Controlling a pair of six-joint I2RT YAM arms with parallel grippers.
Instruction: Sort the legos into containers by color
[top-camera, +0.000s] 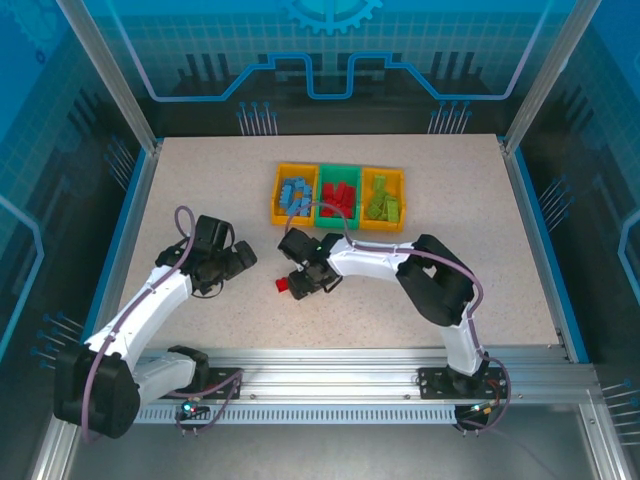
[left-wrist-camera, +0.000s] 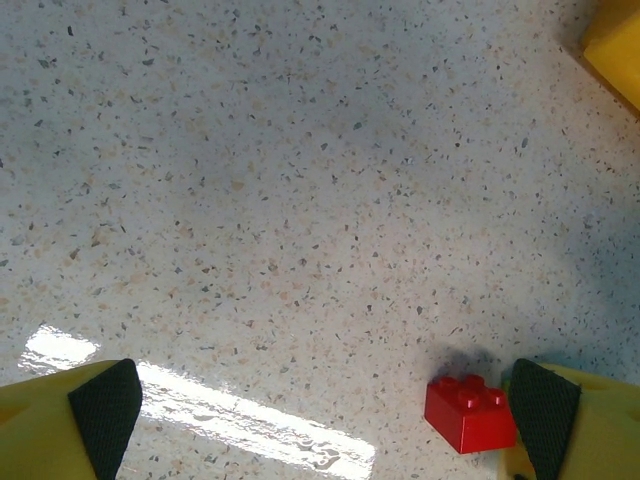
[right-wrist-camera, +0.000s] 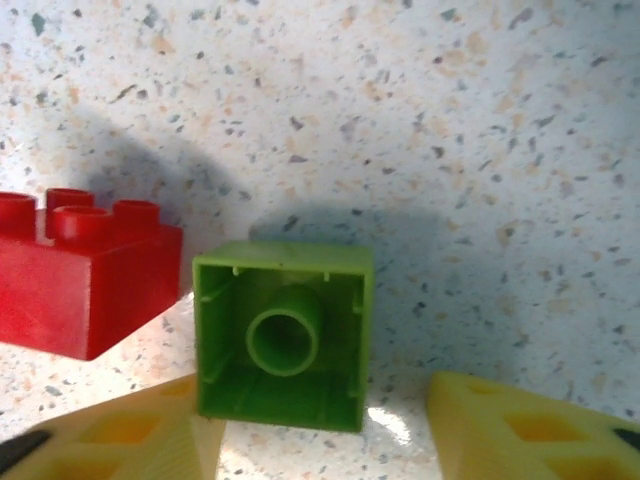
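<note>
Three containers stand joined in a row toward the far side of the bench (top-camera: 200, 190): an orange-yellow bin (top-camera: 277, 200) with blue legos (top-camera: 295, 192) in it, a green bin (top-camera: 339, 167) with red legos (top-camera: 340, 198), and a second orange-yellow bin (top-camera: 403, 200) with light green legos (top-camera: 381, 203). Nearer the arms, well apart from the bins, a loose red brick (top-camera: 283, 285) lies on its side on the bench, and the right arm (top-camera: 380, 262) reaches across to it, its jaws down at the bench just beside that brick. From the right wrist, a light green brick (right-wrist-camera: 284, 335) lies upside down between the two yellow fingers (right-wrist-camera: 530, 435), its hollow underside and centre tube facing the camera; the red brick sits just beside it, outside the jaws. The right jaws stand partly open around the green brick: one finger meets the brick's lower corner, while bare bench shows between the brick and the other finger, so no firm grip can be seen. The left arm (top-camera: 150, 300) is bent inward with its jaws pointing towards the red brick from the other side. From the left wrist those jaws are spread wide and hold nothing; their black pads (left-wrist-camera: 105, 415) sit at the lower corners of the view, the red brick lies on the bench close by one pad, and a corner of an orange-yellow bin shows at the upper edge
</note>
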